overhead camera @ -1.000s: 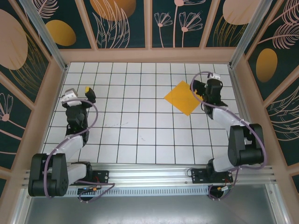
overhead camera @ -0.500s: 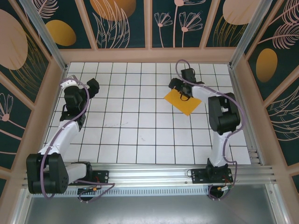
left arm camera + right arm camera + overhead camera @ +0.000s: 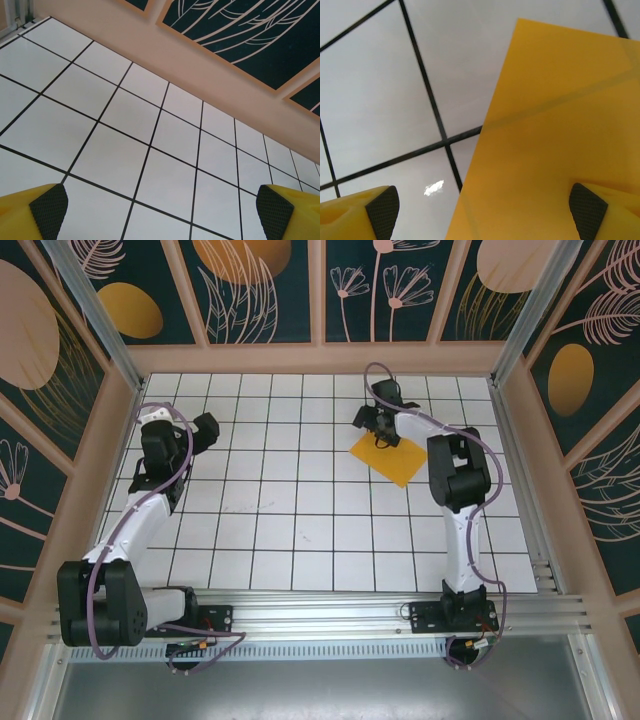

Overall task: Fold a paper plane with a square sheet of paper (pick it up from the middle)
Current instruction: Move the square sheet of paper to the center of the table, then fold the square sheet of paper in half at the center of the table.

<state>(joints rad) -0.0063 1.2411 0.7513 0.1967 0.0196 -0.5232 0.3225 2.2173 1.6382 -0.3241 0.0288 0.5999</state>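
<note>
Orange-yellow square sheet of paper (image 3: 396, 461) — partly beneath the spread right tool (image 3: 375, 427).

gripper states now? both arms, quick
Left gripper: open, empty.
Right gripper: open, over the edge of the square sheet of paper, not gripping it.

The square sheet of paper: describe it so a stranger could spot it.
On the white grid table, look just right of centre, by the right gripper. The square sheet of paper lies flat there, turned like a diamond, solid orange-yellow against white tiles.
</note>
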